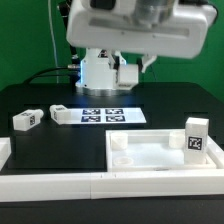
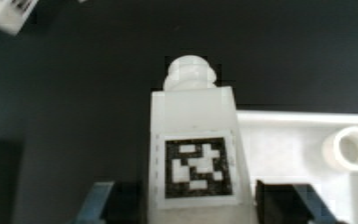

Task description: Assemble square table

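My gripper (image 2: 194, 205) is shut on a white table leg (image 2: 194, 125). The leg carries a black-and-white tag and its rounded screw tip points away from the wrist. In the exterior view the gripper (image 1: 130, 66) hangs well above the table at the back, with the leg (image 1: 127, 76) in it. The square table top (image 1: 150, 152), a white tray with a raised rim, lies at the front right. One leg (image 1: 195, 138) stands upright on its right corner. Beside the held leg, the wrist view shows the top (image 2: 291, 135) and a round socket (image 2: 350, 150).
Two loose legs (image 1: 27, 120) (image 1: 60, 112) lie on the black table at the exterior view's left. The marker board (image 1: 100, 115) lies flat behind the top. White border bars (image 1: 70, 186) run along the front and left edges. The arm's base (image 1: 95, 70) stands behind.
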Controlling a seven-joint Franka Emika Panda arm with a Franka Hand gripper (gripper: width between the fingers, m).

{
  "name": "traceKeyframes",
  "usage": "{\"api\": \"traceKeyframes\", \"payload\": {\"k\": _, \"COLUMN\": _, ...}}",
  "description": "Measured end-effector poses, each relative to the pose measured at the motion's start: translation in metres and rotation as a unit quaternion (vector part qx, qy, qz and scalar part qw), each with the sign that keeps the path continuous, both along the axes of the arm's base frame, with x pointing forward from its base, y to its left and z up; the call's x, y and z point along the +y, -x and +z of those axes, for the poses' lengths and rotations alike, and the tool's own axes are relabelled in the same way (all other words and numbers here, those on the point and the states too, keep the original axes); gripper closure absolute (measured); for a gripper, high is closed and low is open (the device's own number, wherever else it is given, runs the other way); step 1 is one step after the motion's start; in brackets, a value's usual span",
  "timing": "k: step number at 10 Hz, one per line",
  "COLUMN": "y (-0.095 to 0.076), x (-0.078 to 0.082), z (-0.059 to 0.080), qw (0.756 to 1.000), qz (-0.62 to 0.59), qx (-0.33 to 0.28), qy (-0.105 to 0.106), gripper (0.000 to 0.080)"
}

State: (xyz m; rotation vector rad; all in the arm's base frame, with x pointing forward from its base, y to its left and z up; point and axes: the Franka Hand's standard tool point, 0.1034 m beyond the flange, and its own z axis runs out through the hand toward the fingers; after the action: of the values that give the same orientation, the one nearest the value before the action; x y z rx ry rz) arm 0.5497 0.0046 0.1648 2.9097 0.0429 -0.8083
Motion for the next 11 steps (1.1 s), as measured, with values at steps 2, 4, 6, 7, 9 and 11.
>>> {"api": "traceKeyframes", "payload": {"k": 2, "y": -0.012, "x": -0.006, "z": 0.013, "qw": 0.996, "qz": 0.017, "qx": -0.088, "qy": -0.01, "gripper": 0.0509}}
{"api": "traceKeyframes", "payload": {"k": 4, "y": -0.018, "x": -0.005, "z": 0.012, "qw": 0.987, "qz": 0.024, "qx": -0.158, "qy": -0.02, "gripper": 0.0509}}
{"api": "traceKeyframes", "payload": {"k": 6, "y": -0.016, "x": -0.001, "z": -0.015, "qw": 0.972, "qz": 0.014, "qx": -0.233, "qy": -0.038, "gripper": 0.0509}}
{"api": "traceKeyframes", "payload": {"k": 7, "y": -0.027, "x": 0.001, "z": -0.018, "qw": 0.962, "qz": 0.001, "qx": -0.268, "qy": -0.044, "gripper": 0.0509}}
{"api": "traceKeyframes", "payload": {"k": 9, "y": -0.056, "x": 0.004, "z": -0.015, "qw": 0.94, "qz": -0.02, "qx": -0.336, "qy": -0.047, "gripper": 0.0509}}
{"api": "traceKeyframes", "payload": {"k": 11, "y": -0.069, "x": 0.002, "z": -0.012, "qw": 0.912, "qz": -0.017, "qx": -0.409, "qy": -0.039, "gripper": 0.0509}}
